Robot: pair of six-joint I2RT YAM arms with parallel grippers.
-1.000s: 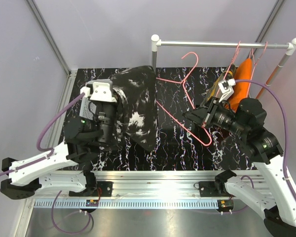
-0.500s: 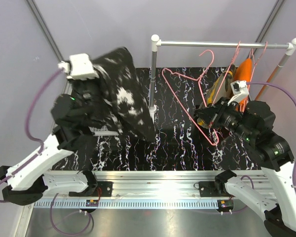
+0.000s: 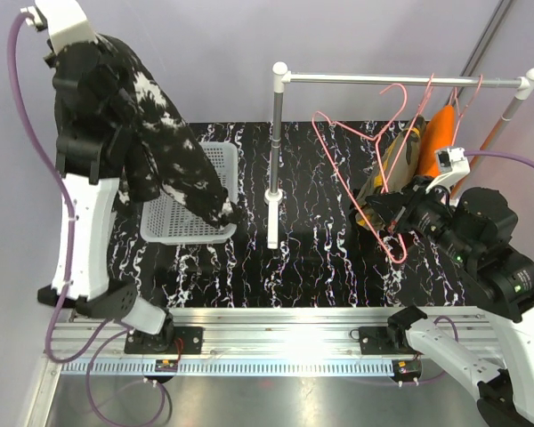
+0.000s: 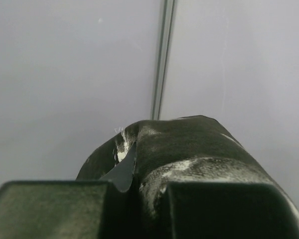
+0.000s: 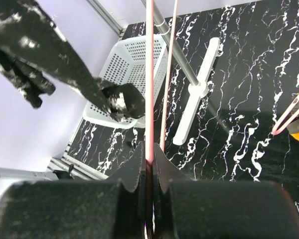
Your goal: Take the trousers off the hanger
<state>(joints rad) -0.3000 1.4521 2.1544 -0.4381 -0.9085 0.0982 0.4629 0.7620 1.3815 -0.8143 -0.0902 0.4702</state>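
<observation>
The black trousers [image 3: 165,147] with white splotches hang from my left gripper [image 4: 132,169], which is shut on the cloth high at the far left. Their lower end dangles over the white basket [image 3: 214,160]. In the left wrist view the cloth [image 4: 189,144] bulges over the fingers. My right gripper [image 3: 383,209] is shut on the empty pink wire hanger [image 3: 338,165], pinching one wire [image 5: 150,74] between its fingers, with the hanger upright beside the rack. Camouflage trousers [image 3: 396,156] and orange trousers [image 3: 436,133] hang on the rail [image 3: 400,80].
The rack's grey pole [image 3: 274,160] stands mid-table on a white base [image 5: 199,89]. The basket [image 5: 134,64] sits at the table's left side, against the left wall. Pink hanger hooks [image 3: 467,93] sit on the rail at the right.
My left arm swung the black trousers up and to the left, uncovering the basket. My right gripper moved the upright pink hanger a little to the right near the rail.
</observation>
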